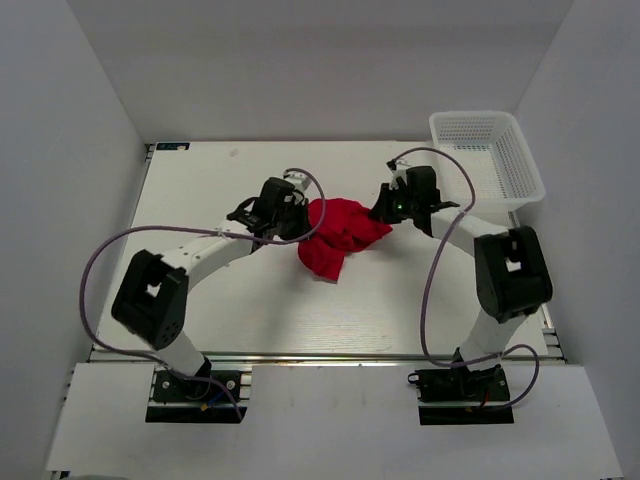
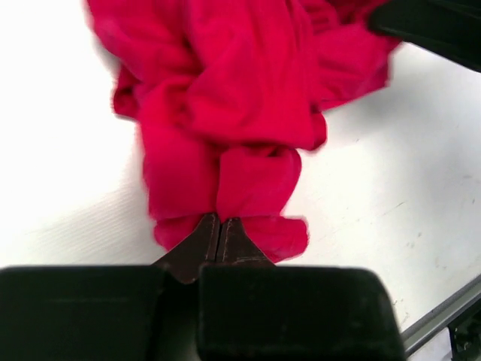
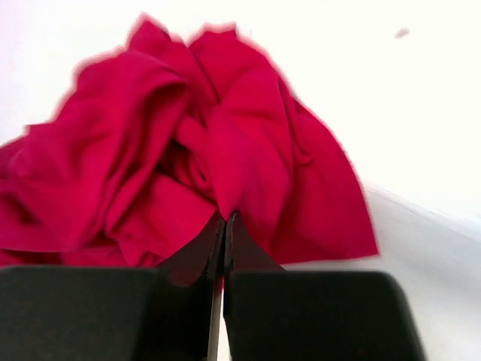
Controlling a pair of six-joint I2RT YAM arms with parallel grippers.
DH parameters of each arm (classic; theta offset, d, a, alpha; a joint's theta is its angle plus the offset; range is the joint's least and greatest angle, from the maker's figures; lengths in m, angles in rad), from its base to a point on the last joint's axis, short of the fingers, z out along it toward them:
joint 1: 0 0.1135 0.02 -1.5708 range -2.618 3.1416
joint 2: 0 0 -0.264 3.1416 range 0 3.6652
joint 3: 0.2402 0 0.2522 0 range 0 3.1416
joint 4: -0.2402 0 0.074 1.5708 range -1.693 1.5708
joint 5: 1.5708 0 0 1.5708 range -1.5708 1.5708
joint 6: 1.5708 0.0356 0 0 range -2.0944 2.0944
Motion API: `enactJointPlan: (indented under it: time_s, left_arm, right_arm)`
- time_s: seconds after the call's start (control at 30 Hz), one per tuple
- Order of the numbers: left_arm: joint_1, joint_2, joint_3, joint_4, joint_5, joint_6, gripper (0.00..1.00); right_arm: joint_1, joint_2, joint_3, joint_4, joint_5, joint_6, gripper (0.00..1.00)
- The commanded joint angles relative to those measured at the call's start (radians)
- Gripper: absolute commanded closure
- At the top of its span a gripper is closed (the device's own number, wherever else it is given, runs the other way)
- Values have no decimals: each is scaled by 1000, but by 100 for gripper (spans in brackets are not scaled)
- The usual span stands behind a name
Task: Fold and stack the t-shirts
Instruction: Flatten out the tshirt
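Note:
The red t-shirt (image 1: 338, 236) is bunched in a crumpled heap at the middle of the white table. My left gripper (image 1: 302, 213) is at its left edge, and in the left wrist view my left gripper (image 2: 219, 222) is shut on a fold of the red t-shirt (image 2: 225, 90). My right gripper (image 1: 384, 210) is at the shirt's right edge. In the right wrist view my right gripper (image 3: 225, 218) is shut on a fold of the red t-shirt (image 3: 135, 150). The shirt's sleeves and collar are hidden in the folds.
A white mesh basket (image 1: 488, 158) stands at the table's far right corner. Grey walls close in the table (image 1: 250, 310) on the left, back and right. Purple cables loop from both arms.

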Motion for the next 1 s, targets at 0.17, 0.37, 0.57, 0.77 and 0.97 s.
enactJointPlan:
  time_s: [0.17,0.37,0.57,0.77,0.97]
  left_arm:
    - [-4,-331,28,-132,-358,61,100]
    - [-4,-487,98,-244,-596,70,100]
    - [-4,-658,146,-221,-598,143,100]
    - [-4,-829,189,-189,-544,182,100]
    - [-4,-934,238,-215,-353,220,100]
  right_arm:
    - [-7,-431,-55,-3,297,83,100]
    - [-8,-705,-27,-70,471,81,100]
    - [-5,-899,35,-92,513,60,100]
    - [-7,-990,173,-119,496,22,100]
    - [-7,-1043,327,-149,518,-37,100]
